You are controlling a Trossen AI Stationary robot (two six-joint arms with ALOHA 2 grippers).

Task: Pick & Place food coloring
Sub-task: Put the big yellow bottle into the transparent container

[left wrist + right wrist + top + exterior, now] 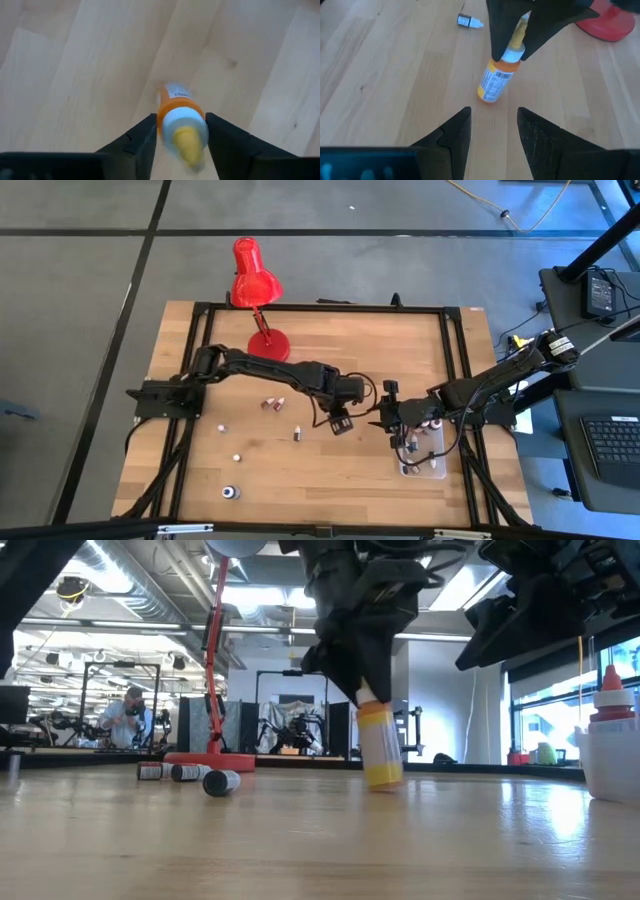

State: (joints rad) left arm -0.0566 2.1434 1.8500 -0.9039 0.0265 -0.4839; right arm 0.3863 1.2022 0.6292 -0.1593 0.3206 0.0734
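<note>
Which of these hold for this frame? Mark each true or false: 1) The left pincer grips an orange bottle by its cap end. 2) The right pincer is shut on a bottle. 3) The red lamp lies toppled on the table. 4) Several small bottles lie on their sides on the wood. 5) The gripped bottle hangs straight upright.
1) True: the left pincer is closed on the orange bottle at its cap end.
2) False: the right pincer is open and holds nothing, facing that bottle.
3) False: the red lamp stands on its base.
4) True: small bottles lie on their sides near the lamp base.
5) False: it is tilted.
</note>
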